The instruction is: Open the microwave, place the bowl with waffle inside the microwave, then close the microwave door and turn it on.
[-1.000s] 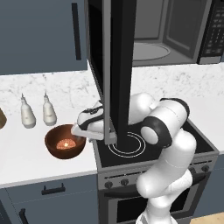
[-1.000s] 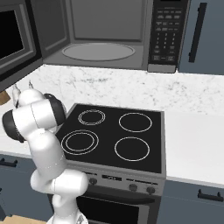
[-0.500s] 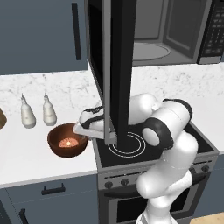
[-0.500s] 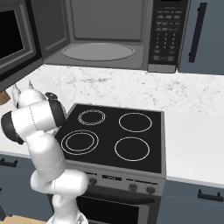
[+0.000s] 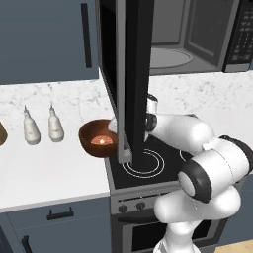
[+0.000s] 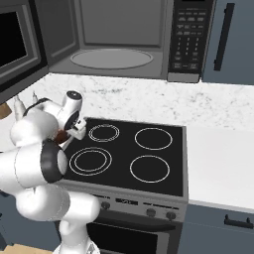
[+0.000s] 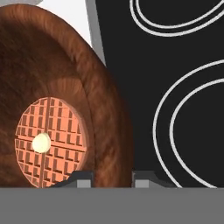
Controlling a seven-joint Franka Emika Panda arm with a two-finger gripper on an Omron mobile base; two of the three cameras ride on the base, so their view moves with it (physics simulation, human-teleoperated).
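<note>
The microwave (image 6: pixel 114 30) hangs open above the stove, its grey cavity and glass turntable (image 6: pixel 111 58) bare. The microwave door (image 5: pixel 132 74) swings out toward me, edge-on in the left base view. Just left of the door's lower edge, the reddish-brown bowl with waffle (image 5: pixel 96 141) hangs a little above the counter. The waffle (image 7: pixel 50 142) lies at its centre. My gripper (image 7: pixel 112 177) is shut on the bowl's right rim, one fingertip inside and one outside. In the left base view the door hides the fingers. A sliver of the bowl (image 6: pixel 62 136) shows under my hand.
Two white bottles (image 5: pixel 30 129) (image 5: pixel 55 127) stand on the marble counter (image 5: pixel 49 168) left of the bowl. The black stovetop (image 6: pixel 129 154) lies right under the microwave. The keypad (image 6: pixel 186 39) is on the microwave's right edge. A blue-grey cabinet (image 5: pixel 44 39) hangs at upper left.
The bowl has risen off the counter and travelled right toward the stove and the door's lower edge, carried by my gripper. The forearm has swung right with it.
</note>
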